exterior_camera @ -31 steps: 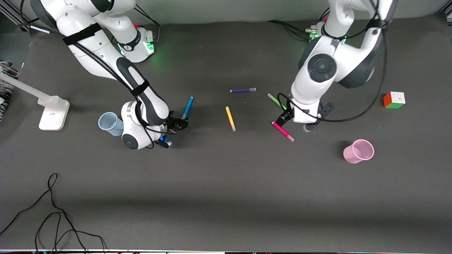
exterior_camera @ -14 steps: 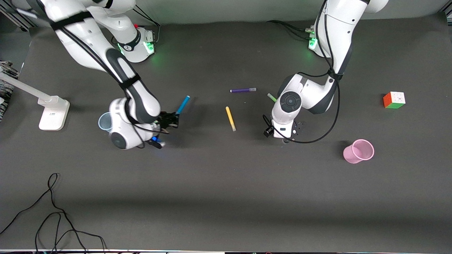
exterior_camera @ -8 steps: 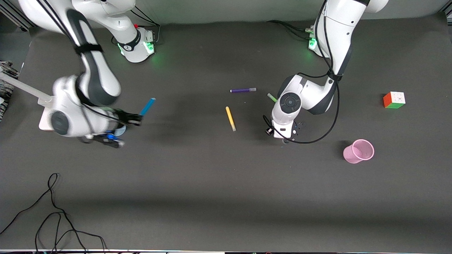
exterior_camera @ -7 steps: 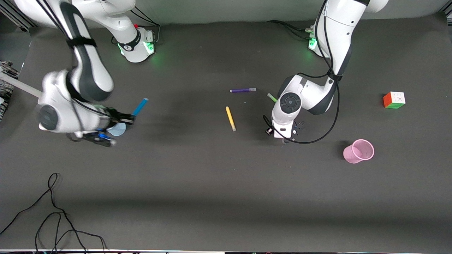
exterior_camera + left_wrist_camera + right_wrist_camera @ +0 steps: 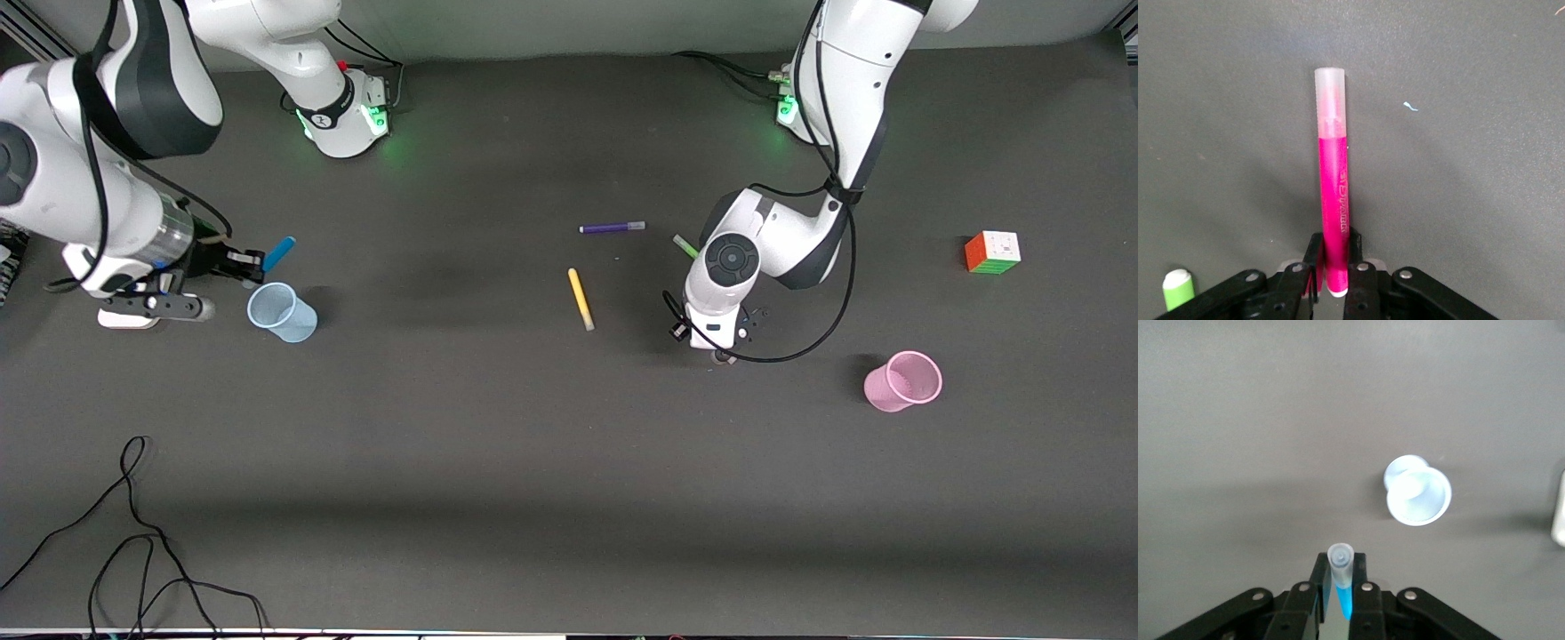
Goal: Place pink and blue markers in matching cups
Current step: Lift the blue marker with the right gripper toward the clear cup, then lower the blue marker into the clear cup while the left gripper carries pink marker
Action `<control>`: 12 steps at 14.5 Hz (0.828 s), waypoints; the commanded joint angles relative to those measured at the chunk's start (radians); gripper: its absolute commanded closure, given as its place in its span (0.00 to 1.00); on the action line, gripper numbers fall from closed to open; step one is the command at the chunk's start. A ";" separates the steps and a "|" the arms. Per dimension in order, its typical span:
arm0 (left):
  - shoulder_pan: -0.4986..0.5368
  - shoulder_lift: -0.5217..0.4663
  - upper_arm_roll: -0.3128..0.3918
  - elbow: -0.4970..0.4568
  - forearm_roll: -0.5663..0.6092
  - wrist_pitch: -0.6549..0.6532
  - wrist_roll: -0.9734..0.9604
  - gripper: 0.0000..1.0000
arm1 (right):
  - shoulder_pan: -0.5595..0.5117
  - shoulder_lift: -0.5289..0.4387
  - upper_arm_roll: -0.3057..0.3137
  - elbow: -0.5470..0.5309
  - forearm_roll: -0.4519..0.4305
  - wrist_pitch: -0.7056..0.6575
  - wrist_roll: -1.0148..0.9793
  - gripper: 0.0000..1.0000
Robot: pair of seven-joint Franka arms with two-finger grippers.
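Note:
My right gripper (image 5: 249, 260) is shut on the sky-blue marker (image 5: 279, 251) and holds it in the air, tilted, just beside the pale blue cup (image 5: 282, 312). In the right wrist view the marker (image 5: 1341, 568) sticks out between the fingers, and the cup (image 5: 1417, 490) stands upright below, off to one side. My left gripper (image 5: 718, 345) is down at the table, between the yellow pen and the pink cup (image 5: 902, 380). The arm hides the pink marker there. In the left wrist view the gripper (image 5: 1335, 245) is shut on one end of the pink marker (image 5: 1333, 180).
A yellow pen (image 5: 581, 299), a purple pen (image 5: 612, 228) and a green pen (image 5: 684, 245) lie mid-table; the green pen's end shows in the left wrist view (image 5: 1177, 289). A colour cube (image 5: 992, 252) sits toward the left arm's end. A black cable (image 5: 133, 533) lies near the front edge.
My right arm lifted the blue marker and carried it toward the right arm's end of the table, up to the blue cup. My left gripper came down onto the pink marker and stayed there.

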 commanded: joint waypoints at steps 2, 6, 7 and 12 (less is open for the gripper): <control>0.041 -0.090 0.012 0.010 0.003 -0.087 0.003 0.90 | 0.002 -0.033 -0.004 -0.028 -0.075 0.104 -0.088 1.00; 0.177 -0.195 0.006 0.091 -0.011 -0.308 0.132 0.90 | 0.004 -0.052 -0.041 -0.104 -0.076 0.202 -0.097 1.00; 0.212 -0.200 0.004 0.133 -0.017 -0.380 0.161 0.90 | 0.004 -0.062 -0.056 -0.144 -0.076 0.248 -0.119 1.00; 0.420 -0.201 0.007 0.360 -0.083 -0.750 0.493 0.90 | 0.004 -0.106 -0.127 -0.333 -0.076 0.441 -0.176 1.00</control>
